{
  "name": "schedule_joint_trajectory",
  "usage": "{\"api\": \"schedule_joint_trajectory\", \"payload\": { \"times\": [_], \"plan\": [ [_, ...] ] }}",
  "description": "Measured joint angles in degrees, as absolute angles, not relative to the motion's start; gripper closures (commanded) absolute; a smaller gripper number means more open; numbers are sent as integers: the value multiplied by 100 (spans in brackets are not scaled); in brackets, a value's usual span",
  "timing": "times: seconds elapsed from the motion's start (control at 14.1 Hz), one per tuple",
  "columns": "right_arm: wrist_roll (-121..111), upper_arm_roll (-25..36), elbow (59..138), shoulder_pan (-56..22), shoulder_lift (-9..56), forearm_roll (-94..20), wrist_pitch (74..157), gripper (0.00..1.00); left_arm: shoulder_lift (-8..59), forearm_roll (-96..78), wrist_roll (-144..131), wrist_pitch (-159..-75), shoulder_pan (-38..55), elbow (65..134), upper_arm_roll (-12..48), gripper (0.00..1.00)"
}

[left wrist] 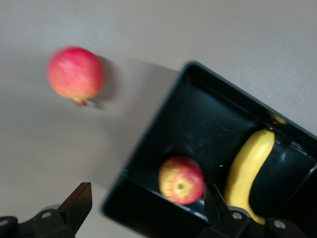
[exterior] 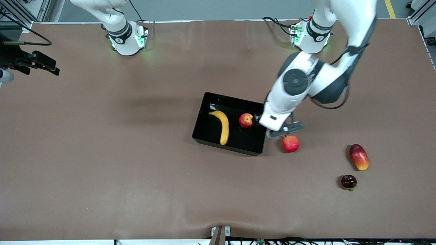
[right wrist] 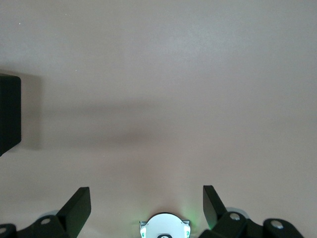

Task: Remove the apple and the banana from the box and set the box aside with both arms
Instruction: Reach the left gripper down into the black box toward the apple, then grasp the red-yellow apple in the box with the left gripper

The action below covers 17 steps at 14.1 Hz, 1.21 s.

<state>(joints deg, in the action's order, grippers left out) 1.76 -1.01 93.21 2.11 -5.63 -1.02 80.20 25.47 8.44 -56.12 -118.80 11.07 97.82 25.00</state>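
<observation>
The left gripper (left wrist: 143, 210) hangs with fingers spread and empty over the box's (exterior: 204, 131) wall at the left arm's end, probably lining up on the apple (exterior: 246, 120) lying in that end, with the banana (exterior: 222, 126) mid-box. The right gripper (right wrist: 146, 208), also spread, waits over bare table (right wrist: 173, 74) near that arm's corner. The left wrist view shows both left fingers astride the wall; the front view partly hides them under the wrist.

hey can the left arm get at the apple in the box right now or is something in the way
Probably yes. The left gripper hangs open over the box wall at the left arm's end, right beside the apple. The banana lies apart from it, and nothing covers it.
</observation>
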Motion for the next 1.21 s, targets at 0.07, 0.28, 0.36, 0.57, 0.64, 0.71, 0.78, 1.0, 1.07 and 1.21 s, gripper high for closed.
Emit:
{"api": "schedule_joint_trajectory", "payload": {
  "times": [0.07, 0.28, 0.36, 0.57, 0.64, 0.71, 0.78, 1.0, 1.07, 1.21],
  "plan": [
    [177, -102, 9331, 197, -563, -102, 8021, 0, 2722, 870, -5819, -12083, 1199, 9780, 2498, 0],
    [180, -109, 9405, 133, -561, -104, 8019, 0, 3216, 1304, -6485, -12507, 1444, 9764, 2497, 0],
    [182, -111, 9433, 117, -560, -104, 8019, 0, 3361, 1480, -6691, -12589, 1497, 9756, 2496, 0],
    [185, -111, 9448, 95, -557, -105, 8019, 0, 3728, 1655, -6868, -12680, 1579, 9745, 2496, 0],
    [185, -112, 9452, 78, -557, -106, 8019, 0, 3819, 1657, -6869, -12687, 1589, 9745, 2496, 0],
    [193, -112, 9463, 48, -557, -106, 8019, 0, 3885, 1658, -6869, -12690, 1597, 9744, 2497, 0],
    [225, -113, 9476, 18, -557, -106, 8019, 0, 3934, 1658, -6870, -12690, 1621, 9744, 2497, 21],
    [337, -115, 9501, -52, -557, -106, 8024, 0, 3961, 1658, -6900, -12690, 1715, 9738, 2500, 100],
    [391, -116, 9506, -75, -557, -106, 8025, 0, 3958, 1659, -6900, -12689, 1725, 9721, 2502, 100],
    [498, -117, 9521, -159, -557, -107, 8028, 0, 3937, 1661, -6900, -12673, 1724, 9658, 2504, 100]
  ]
}}
